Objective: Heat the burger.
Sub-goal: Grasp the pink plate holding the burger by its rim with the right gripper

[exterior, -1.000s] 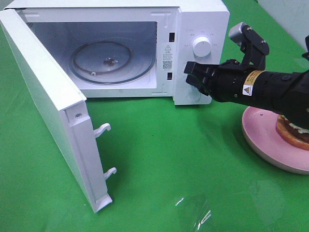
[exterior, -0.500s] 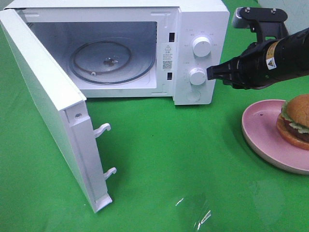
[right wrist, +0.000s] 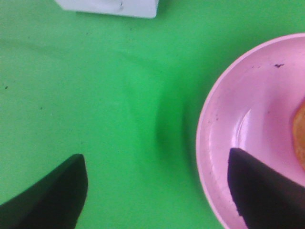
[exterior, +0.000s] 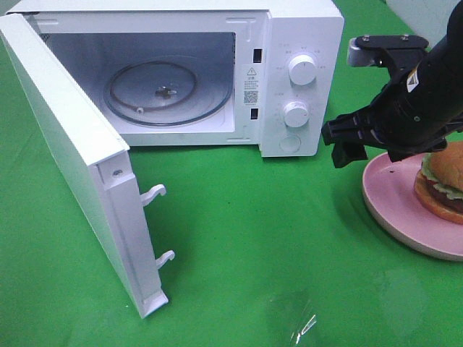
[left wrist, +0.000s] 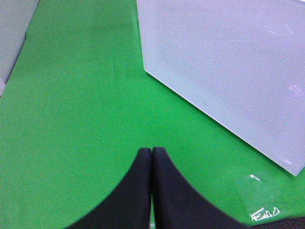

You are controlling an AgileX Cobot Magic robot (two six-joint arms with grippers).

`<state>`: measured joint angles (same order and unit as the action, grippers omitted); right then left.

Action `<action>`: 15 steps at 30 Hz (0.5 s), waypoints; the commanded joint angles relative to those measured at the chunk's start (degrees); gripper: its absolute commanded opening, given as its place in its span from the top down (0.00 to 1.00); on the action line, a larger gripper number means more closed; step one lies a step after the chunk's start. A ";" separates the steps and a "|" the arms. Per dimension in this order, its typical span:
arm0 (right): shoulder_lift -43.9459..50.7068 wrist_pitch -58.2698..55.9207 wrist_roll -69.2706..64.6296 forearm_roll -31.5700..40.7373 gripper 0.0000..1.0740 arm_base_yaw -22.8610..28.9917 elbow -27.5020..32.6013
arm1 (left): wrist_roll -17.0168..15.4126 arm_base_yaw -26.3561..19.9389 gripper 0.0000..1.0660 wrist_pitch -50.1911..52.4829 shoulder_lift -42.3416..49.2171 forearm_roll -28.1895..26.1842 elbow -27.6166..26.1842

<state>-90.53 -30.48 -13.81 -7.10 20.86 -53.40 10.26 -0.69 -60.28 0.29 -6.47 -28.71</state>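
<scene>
Burger (exterior: 443, 184) rests on pink plate (exterior: 383, 211); right hand (right wrist: 157, 191), spread wide, hangs over its rim.

We see a white microwave (exterior: 300, 43) in the upper half of the high view, standing on a green worktop (exterior: 253, 238). Its door (exterior: 65, 144) is swung wide open toward the lower left, with two latch hooks (exterior: 154, 193) on its edge. A round glass turntable (exterior: 168, 94) lies inside. Two knobs (exterior: 301, 69) sit one above the other. A pink plate (exterior: 394, 206) lies at the right edge, apart from the microwave. A clear scrap of film (exterior: 304, 322) lies near the bottom.
</scene>
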 commanded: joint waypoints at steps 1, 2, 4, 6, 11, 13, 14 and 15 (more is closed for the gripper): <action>0.11 -2.92 3.90 3.04 0.24 0.00 -0.34 | -0.29 -0.06 1.00 0.69 1.20 -0.11 0.17; -0.29 -4.01 4.01 2.86 0.25 0.00 -0.34 | -0.29 -0.06 1.00 0.69 1.20 -0.11 0.17; -0.97 -4.47 3.95 1.89 0.26 0.00 -0.34 | -0.29 -0.06 1.00 0.69 1.20 -0.11 0.17; -1.32 -4.64 3.95 1.26 0.26 0.00 -0.34 | -0.29 -0.06 1.00 0.69 1.20 -0.11 0.17; -5.56 -6.59 2.01 -2.23 0.28 0.00 -0.34 | -0.29 -0.06 1.00 0.69 1.20 -0.11 0.17; -7.22 -6.02 1.83 -3.55 0.29 0.00 -0.34 | -0.29 -0.06 1.00 0.69 1.20 -0.11 0.17; -7.22 -6.02 1.83 -3.55 0.29 0.00 -0.34 | -0.29 -0.06 1.00 0.69 1.20 -0.11 0.17; -9.00 -5.21 1.60 -5.39 0.30 0.00 -0.40 | -0.29 -0.06 1.00 0.69 1.20 -0.11 0.17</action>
<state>-97.40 -36.50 -11.63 -9.97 20.86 -53.46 10.26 -0.69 -60.28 0.29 -6.47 -28.71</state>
